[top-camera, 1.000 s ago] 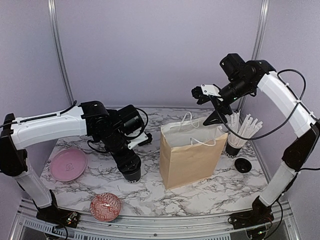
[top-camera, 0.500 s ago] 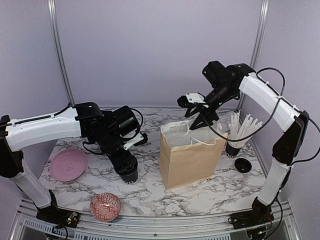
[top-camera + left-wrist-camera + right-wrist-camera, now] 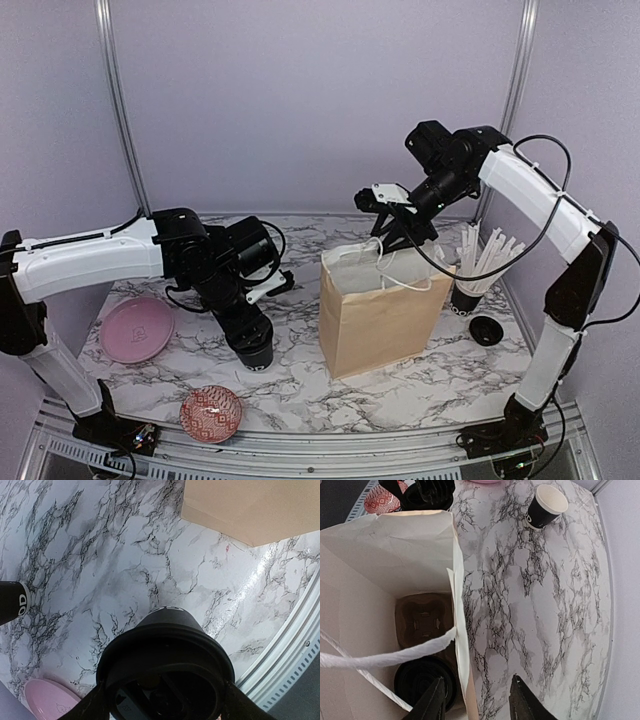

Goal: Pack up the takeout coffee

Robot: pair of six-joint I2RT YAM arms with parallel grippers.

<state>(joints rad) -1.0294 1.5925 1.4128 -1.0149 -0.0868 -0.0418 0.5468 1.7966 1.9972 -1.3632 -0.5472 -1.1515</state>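
Left of the brown paper bag (image 3: 380, 310), the left pincer (image 3: 252, 338) grips a lidded black paper coffee cup (image 3: 167, 645) on the marble bench (image 3: 430, 385); the right pincer (image 3: 477, 692) straddles the bag's rim, jaws apart, likely steadying it.

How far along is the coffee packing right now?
Done: one lidded cup sits in the carrier inside the paper bag. In hand: the left gripper clamps a second lidded cup; the right gripper straddles the bag's rim, jaws apart. Left: bag that cup, then the open cup standing lidless on the table.
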